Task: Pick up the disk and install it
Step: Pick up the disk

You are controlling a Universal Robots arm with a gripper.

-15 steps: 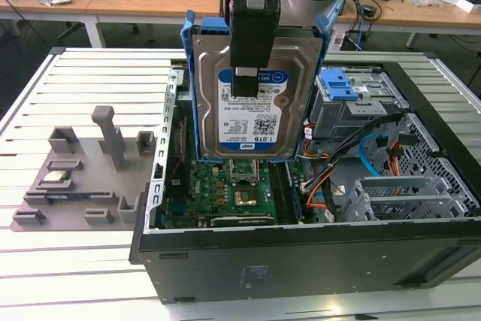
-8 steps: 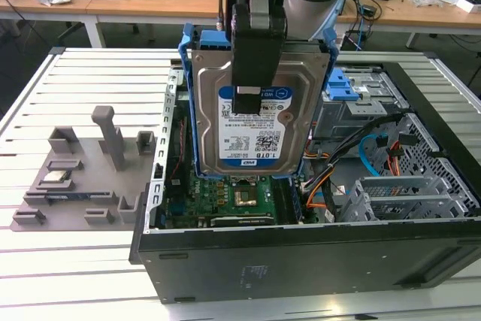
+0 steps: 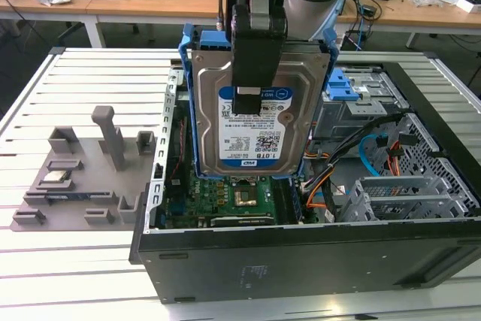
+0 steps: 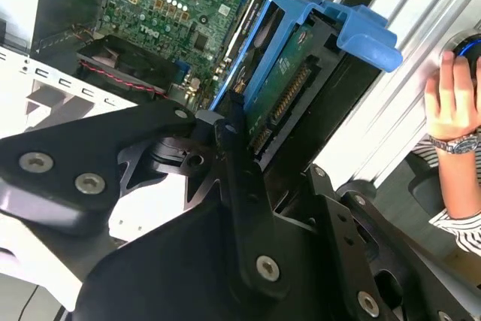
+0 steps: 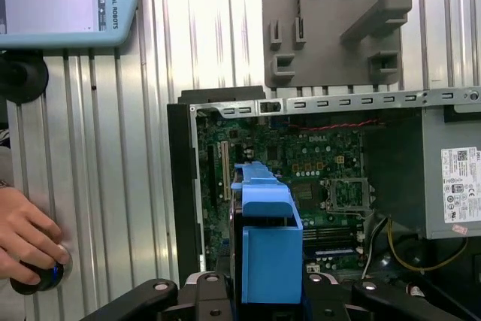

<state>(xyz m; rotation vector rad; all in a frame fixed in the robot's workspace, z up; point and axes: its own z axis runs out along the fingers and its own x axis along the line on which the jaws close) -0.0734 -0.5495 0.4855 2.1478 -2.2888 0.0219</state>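
Gripper (image 3: 249,100) pinched on the disk (image 3: 259,144), one black finger lying flat down the middle of the label face, the opposing finger behind the drive and hidden in the exterior view. Disk held upright, label toward the exterior camera, blue bracket (image 3: 187,73) framing its sides and top. It hangs clear above the open computer case (image 3: 301,264), lower edge just over the motherboard (image 3: 225,204) near the processor socket (image 3: 249,198); not touching the board as far as can be seen. Second wrist view looks along the drive's edge: green circuit-board underside of the disk (image 4: 289,88) showing, a finger (image 4: 239,159) pressed against it. First wrist view looks straight down past the blue bracket (image 5: 264,238) into the case, grey power supply (image 5: 451,186) in one corner. Grey fixture tray (image 3: 113,186) sits on the slatted table (image 3: 68,261) at the exterior view's left of the case, a small silver chip (image 3: 54,178) lying on it. A person's hand (image 5: 26,242) rests on the table near the case.
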